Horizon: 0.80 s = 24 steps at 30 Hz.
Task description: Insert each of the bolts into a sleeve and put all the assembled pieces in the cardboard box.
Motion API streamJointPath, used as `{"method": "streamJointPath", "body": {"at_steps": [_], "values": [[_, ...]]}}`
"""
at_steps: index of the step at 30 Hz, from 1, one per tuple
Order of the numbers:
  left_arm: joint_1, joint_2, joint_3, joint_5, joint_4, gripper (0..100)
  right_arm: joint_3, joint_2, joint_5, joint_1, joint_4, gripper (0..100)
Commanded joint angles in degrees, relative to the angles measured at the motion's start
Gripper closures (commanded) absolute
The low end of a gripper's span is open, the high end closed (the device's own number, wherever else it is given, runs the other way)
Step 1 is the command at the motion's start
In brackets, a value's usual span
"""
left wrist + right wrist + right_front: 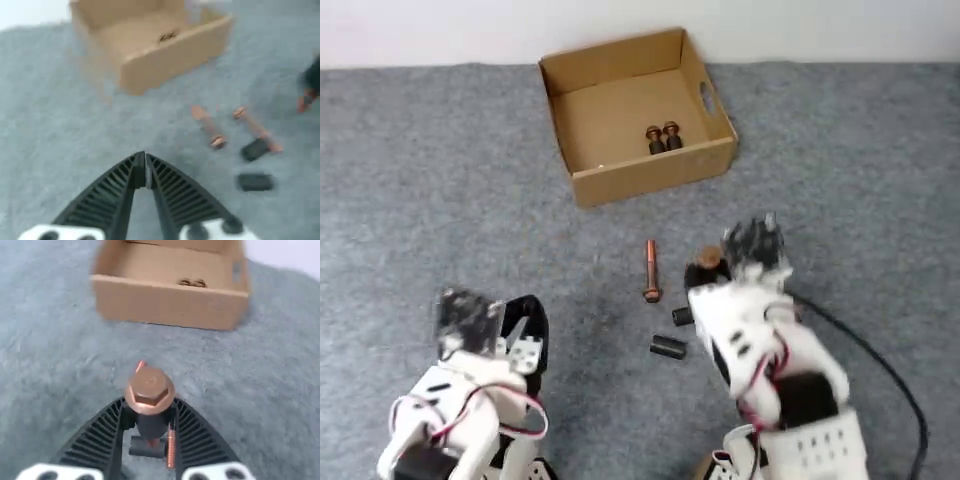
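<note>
Two arms on grey carpet (420,180). Lower left of high view: left arm, moving, apart from all the parts. left gripper (144,160) claw is closed, tips meeting, nothing in it.

Top centre: cardboard box (650,175), open top, two assembled pieces (663,138) standing side by side just right of its middle, copper heads up.

Centre, below the box: loose bolt (650,270) lying flat on the carpet, head toward the bottom of frame, shank pointing at the box. Just right and lower: two black sleeves, upper sleeve (682,316) partly under the right arm, lower sleeve (668,347) fully visible, the two near each other but apart. Left wrist view shows a second loose bolt (255,131) with its end by a sleeve; too blurred to tell contact.

Right of centre: right gripper (150,405) well above the carpet, just right of the loose bolt, claw clamped narrow on a held bolt (150,387), hex head facing the wrist camera, dark sleeve body (150,426) under the head between the fingers.
</note>
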Motion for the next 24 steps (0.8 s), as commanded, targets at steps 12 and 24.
{"method": "streamJointPath", "body": {"at_steps": [12, 24], "values": [[-12.66, 0.18, 22.64, -4.66, -15.12, 100, -53.71, 58.77, -6.95, 1.45, -4.62, 99.1], [-12.75, 0.09, 28.35, -4.66, -18.29, 100, -92.92, 98.24, -6.59, 1.19, -12.53, 99.1]]}}
